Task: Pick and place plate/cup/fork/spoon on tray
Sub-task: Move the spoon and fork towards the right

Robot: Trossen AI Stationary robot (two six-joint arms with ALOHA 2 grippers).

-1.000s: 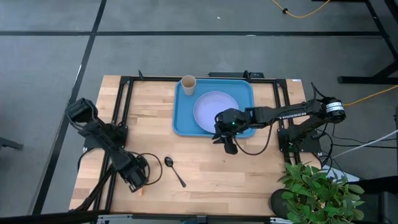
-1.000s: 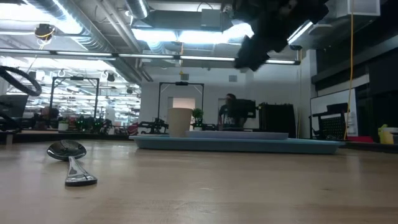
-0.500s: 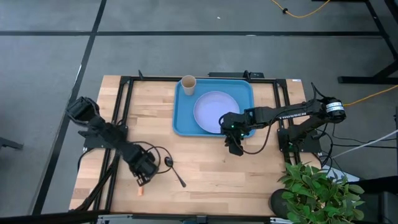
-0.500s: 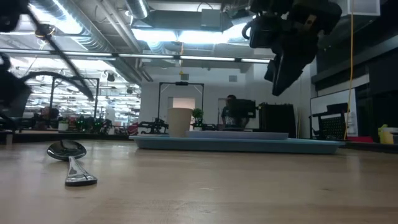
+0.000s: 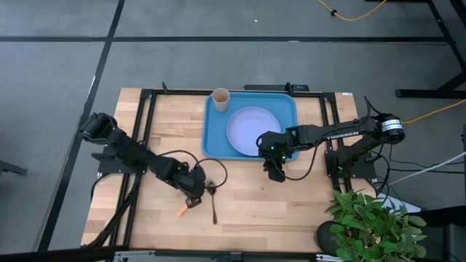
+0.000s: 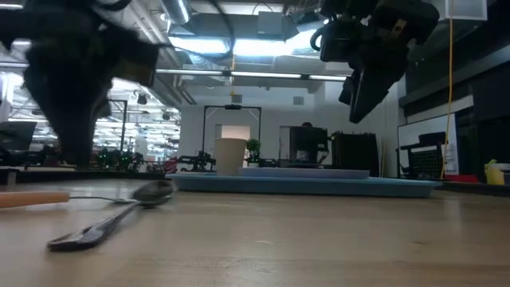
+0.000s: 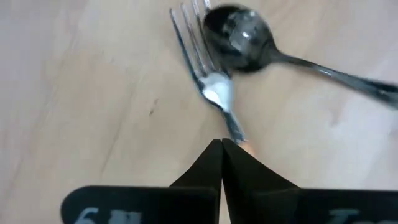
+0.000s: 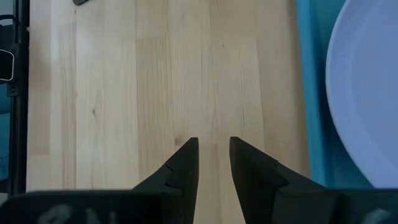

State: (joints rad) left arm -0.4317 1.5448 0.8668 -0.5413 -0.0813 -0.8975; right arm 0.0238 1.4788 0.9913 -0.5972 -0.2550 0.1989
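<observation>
The fork (image 7: 208, 81) lies on the wood near the table's front, its orange handle (image 5: 182, 212) sticking out toward the near left. Its tines lie against the bowl of the dark spoon (image 7: 239, 31), which lies flat beside it (image 5: 213, 207). My left gripper (image 5: 195, 196) is shut and empty above the fork. The plate (image 5: 253, 131) and the cup (image 5: 220, 97) sit on the blue tray (image 5: 287, 105). My right gripper (image 5: 273, 173) hangs open and empty just off the tray's near edge. My left gripper (image 7: 222, 144) holds its two shut fingertips above the fork, over the place where the metal neck (image 7: 234, 132) meets the orange handle. The fingers come from above, slanting down. The fork lies low along the table; its handle (image 6: 32, 199) rests on the wood.
Bare wood lies between the cutlery and the tray's near edge (image 5: 218, 154). A potted plant (image 5: 371, 218) stands at the table's near right corner. My right arm reaches in from the right side over the tray's near right corner.
My left gripper has swept from the near left corner toward the table's right. The fork has shifted along the wood. The spoon has been pushed right and has turned, its handle now pointing at the near edge. My right gripper has shifted slightly right.
</observation>
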